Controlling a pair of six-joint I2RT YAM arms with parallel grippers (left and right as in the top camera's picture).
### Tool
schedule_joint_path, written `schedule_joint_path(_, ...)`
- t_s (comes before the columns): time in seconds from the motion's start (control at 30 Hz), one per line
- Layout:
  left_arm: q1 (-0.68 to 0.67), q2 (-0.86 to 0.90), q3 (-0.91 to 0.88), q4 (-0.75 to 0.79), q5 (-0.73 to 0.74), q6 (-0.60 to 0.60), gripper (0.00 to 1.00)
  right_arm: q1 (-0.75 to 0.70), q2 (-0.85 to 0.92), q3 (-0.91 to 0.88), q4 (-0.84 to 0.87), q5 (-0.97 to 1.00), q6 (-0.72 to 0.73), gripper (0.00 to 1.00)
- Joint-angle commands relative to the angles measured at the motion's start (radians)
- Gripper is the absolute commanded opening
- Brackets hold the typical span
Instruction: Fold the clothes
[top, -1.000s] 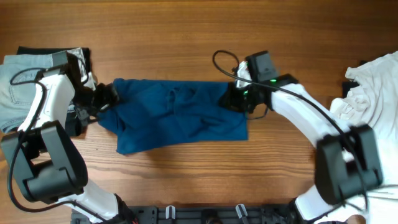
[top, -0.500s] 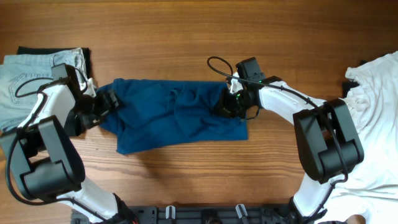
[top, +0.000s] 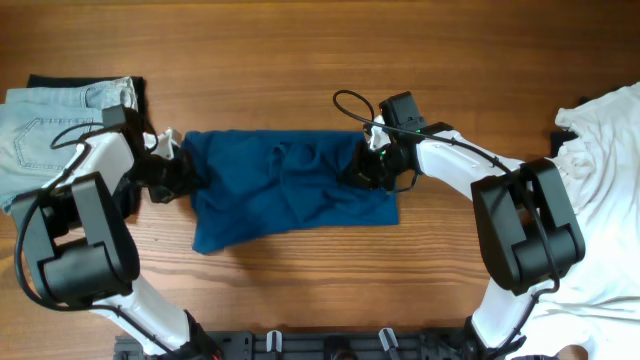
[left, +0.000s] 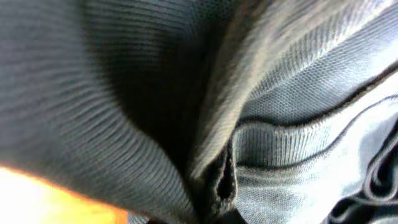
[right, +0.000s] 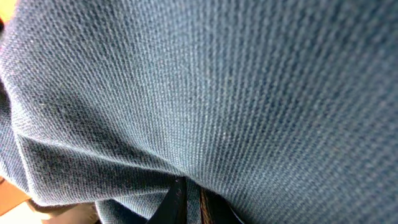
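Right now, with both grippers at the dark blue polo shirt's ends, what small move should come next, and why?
Probably lift its ends and draw them apart: left gripper and right gripper are shut on the wrinkled dark blue polo shirt.

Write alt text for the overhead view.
A crumpled blue shirt lies across a wooden table, with the left gripper shut on one end and the right gripper shut on the other. Pale jeans and a black garment sit at the frame's left edge, and a white garment is heaped at its right edge.
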Motion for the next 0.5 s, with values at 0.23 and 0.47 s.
schedule_joint_path(0.23, -0.11, -0.19, 0.348, -0.286, -0.007, 0.0, 0.04, -0.045, -0.252, 0.014, -0.155, 0.252, -0.027, 0.08)
schedule_joint_path(0.47, -0.388, -0.234, 0.351, -0.223, 0.005, -0.113, 0.04, -0.124, -0.307, 0.014, -0.256, 0.426, -0.065, 0.1)
